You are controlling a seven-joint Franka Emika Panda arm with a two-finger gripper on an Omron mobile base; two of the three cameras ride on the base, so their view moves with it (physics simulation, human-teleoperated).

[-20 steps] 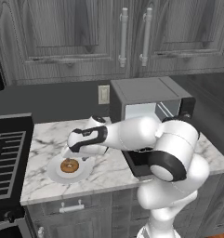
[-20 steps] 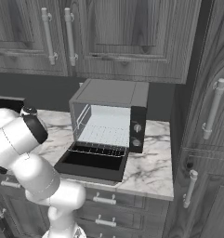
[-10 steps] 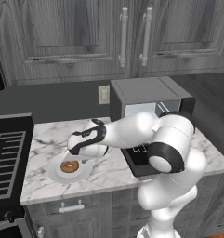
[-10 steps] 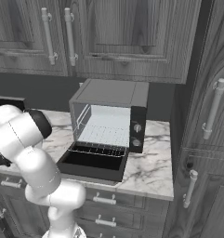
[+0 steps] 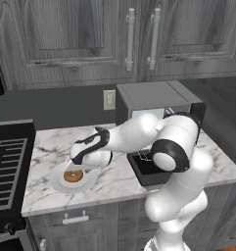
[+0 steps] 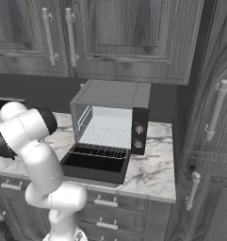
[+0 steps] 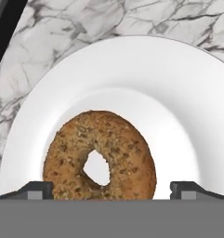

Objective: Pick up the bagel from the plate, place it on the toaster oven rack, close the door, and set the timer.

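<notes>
The bagel [image 5: 73, 176] [image 7: 125, 148], a golden-brown ring, lies on the white plate [image 5: 55, 180] [image 7: 178, 88] at the left of the marble counter. My gripper [image 5: 81, 168] [image 7: 111, 190] hangs just above it, open, pointing down. In the hand view one fingertip [image 7: 35, 189] stands at each side of the bagel, the left one overlapping its edge. To the right stands the dark-grey toaster oven [image 5: 153, 98] [image 6: 112, 94]. Its door [image 5: 148, 170] [image 6: 96, 162] is dropped open toward the counter's front, and the pale rack [image 6: 108, 134] shows inside.
A black stove [image 5: 7, 162] borders the counter on the left, close to the plate. Two knobs [image 6: 139, 129] sit on the oven's right panel. A wall outlet [image 5: 108, 99] is behind the plate. Grey cabinets hang above, and a tall cabinet [image 6: 214, 117] stands at the far right.
The hand has sunk a little toward the bagel and the elbow has swung forward. The jaws stay open; the bagel and plate have not moved.
</notes>
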